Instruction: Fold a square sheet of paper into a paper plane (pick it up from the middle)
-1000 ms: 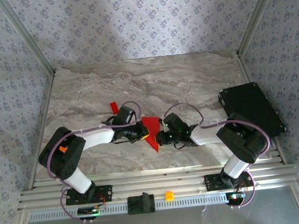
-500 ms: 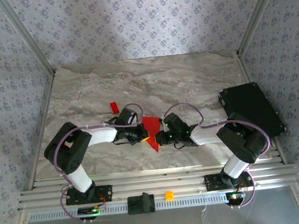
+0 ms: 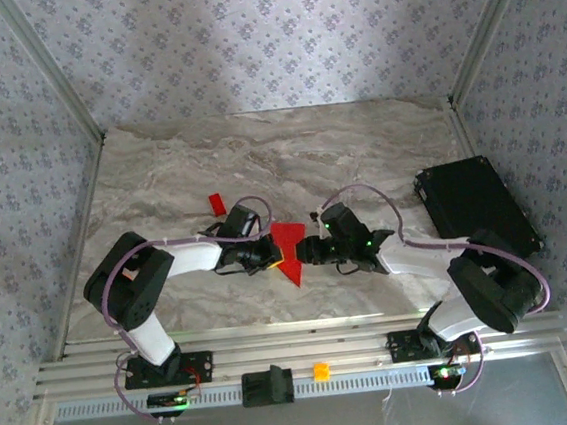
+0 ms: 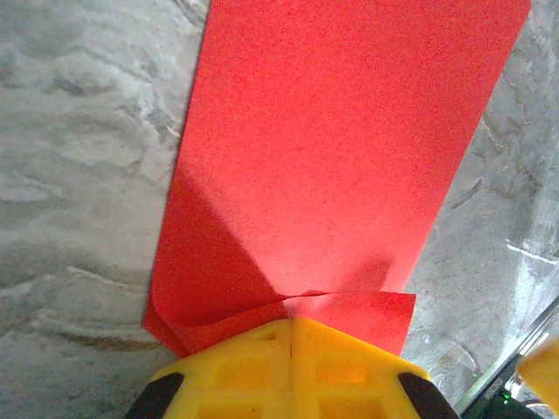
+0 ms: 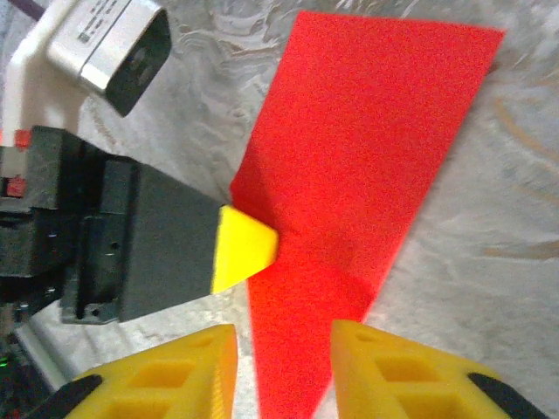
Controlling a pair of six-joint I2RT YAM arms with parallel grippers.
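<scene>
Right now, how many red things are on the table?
2. The folded red paper lies in the middle, its edge pinched by the left pincer. The tiny red block sits farther back, to its left, apart. Others could hide under the paper.

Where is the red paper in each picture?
Top external: the red paper lies mid-picture on the marble table.
Left wrist: the red paper covers the middle, from the top edge down to the left gripper.
Right wrist: the red paper slants from upper right down to the bottom edge.
Shared landmark: the left gripper, yellow-tipped, pinching the paper's edge.
</scene>
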